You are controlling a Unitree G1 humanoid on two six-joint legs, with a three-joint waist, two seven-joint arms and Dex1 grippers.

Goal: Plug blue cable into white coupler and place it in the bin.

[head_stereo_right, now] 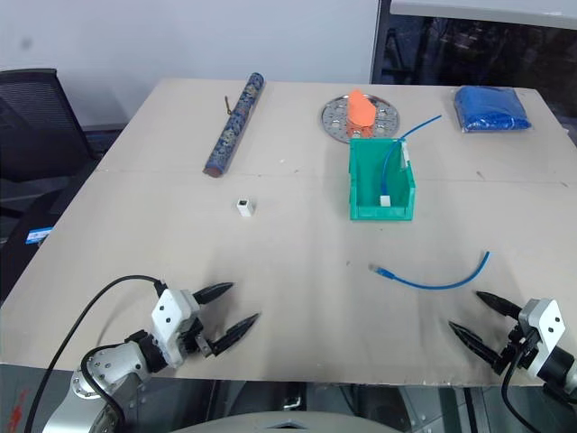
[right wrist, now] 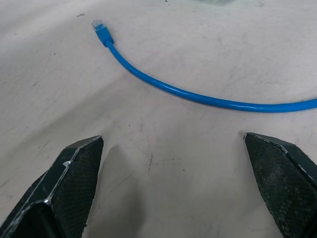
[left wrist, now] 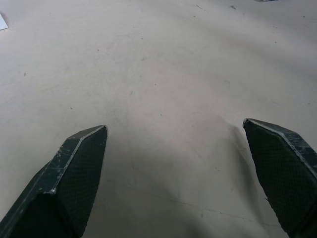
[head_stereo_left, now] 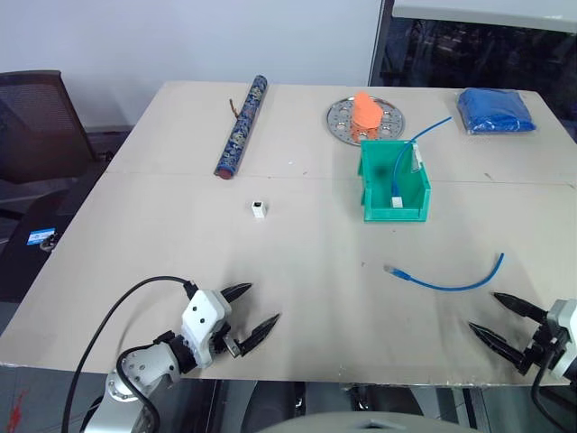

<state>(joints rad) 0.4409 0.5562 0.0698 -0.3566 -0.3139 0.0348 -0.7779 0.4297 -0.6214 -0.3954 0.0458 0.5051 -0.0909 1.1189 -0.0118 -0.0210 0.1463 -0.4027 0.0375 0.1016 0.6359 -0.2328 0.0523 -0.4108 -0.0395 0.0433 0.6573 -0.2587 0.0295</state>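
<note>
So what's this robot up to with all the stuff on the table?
Nothing is being handled right now. The left gripper and right gripper both hover open at the near edge of the table, holding nothing. A loose blue cable lies in front of the right gripper, and the white coupler sits alone mid-table. The green bin already has another blue cable with a white piece in it.

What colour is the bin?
Green; the bin shows best in the right eye view.
</note>
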